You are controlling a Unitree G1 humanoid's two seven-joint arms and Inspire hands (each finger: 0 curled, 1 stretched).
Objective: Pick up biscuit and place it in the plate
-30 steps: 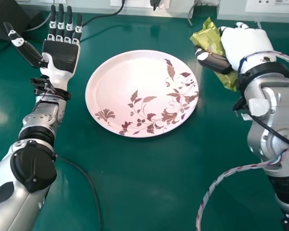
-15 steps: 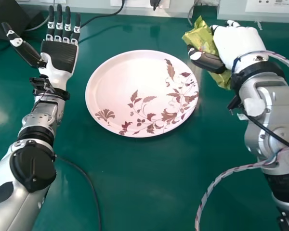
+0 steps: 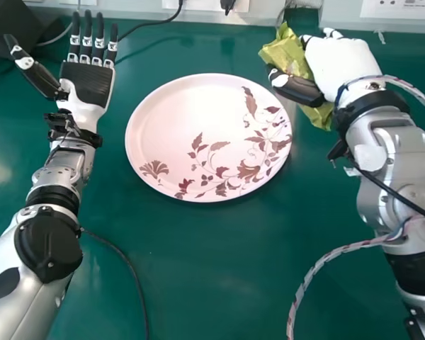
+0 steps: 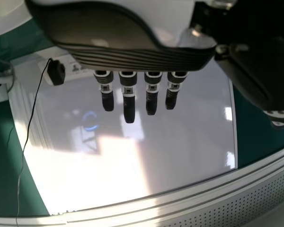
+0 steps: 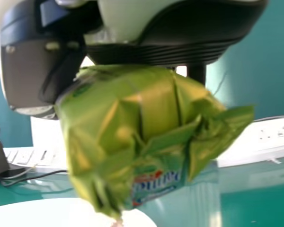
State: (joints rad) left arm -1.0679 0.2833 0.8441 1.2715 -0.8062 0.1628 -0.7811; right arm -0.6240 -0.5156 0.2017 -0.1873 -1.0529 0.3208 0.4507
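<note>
My right hand (image 3: 340,67) is at the back right in the head view, with its thumb and fingers round the yellow-green biscuit packet (image 3: 289,55). The packet is beside the plate's upper right rim. In the right wrist view the crumpled packet (image 5: 142,127) sits against the palm of the hand (image 5: 180,38), by the thumb. The round pink plate (image 3: 191,127) with brown leaf and flower prints lies between the two arms. At the left, my left hand (image 3: 88,83) is open, palm up, fingers straight; in the left wrist view the hand (image 4: 128,56) has straight fingers too.
A black box (image 3: 10,28) stands in the back left corner. White socket strips (image 3: 400,8) run along the back edge, with black cables in front. A dark cable (image 3: 131,265) lies beside the left forearm, and a braided cable (image 3: 319,265) loops from the right arm.
My right hand has moved left with the packet, closer to the plate's upper right rim. The left hand has barely shifted, and the plate has stayed where it was.
</note>
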